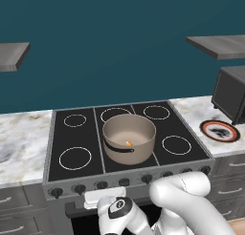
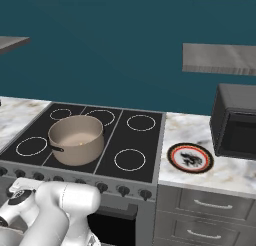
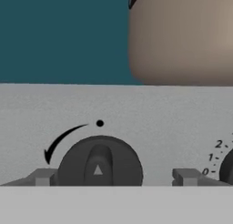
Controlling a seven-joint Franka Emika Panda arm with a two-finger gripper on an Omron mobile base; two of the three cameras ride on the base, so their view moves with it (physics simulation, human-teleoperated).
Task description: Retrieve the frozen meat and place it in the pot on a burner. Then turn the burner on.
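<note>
Pincer (image 3: 113,177) stood apart astride a rigid stove knob (image 3: 99,163), best pinched across its ridge; frozen meat (image 1: 128,143) lay in the pot (image 1: 129,137).

A large beige-tan pot (image 1: 129,138) with straight sides stood upright at the middle of a black stove (image 1: 76,138), its dark handle (image 1: 117,148) (a thin curved bar) facing the front. Inside, on the pot's floor, lay the meat (image 1: 128,143), a small orange-yellow chunk.
</note>
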